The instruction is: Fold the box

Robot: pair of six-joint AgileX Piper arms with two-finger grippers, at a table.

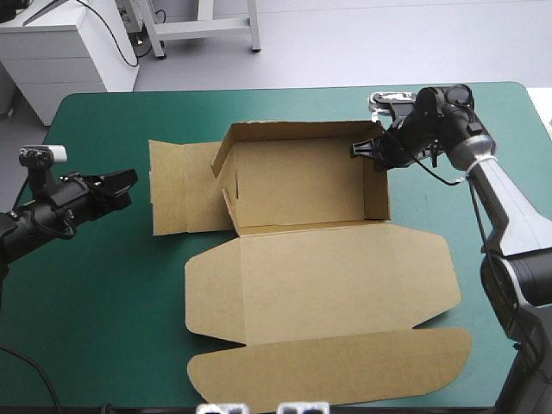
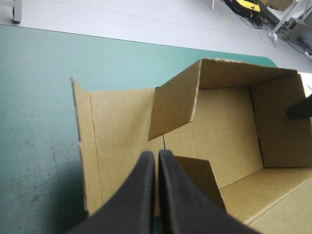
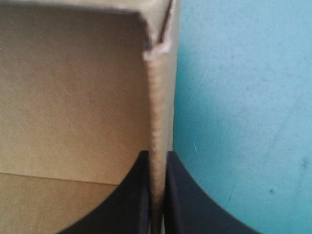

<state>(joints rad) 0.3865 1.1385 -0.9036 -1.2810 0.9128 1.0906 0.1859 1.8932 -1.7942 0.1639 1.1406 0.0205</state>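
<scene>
The brown box (image 1: pixel 310 198) sits open in the middle of the table (image 1: pixel 95 293). My right gripper (image 3: pixel 157 157) pinches its wall at 2 o'clock. My left gripper (image 2: pixel 156 156) is clenched on nothing, at the box's 9 o'clock.

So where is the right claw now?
In the high view the right claw is on the right side, shut on the right wall of the box, near its far corner.
</scene>
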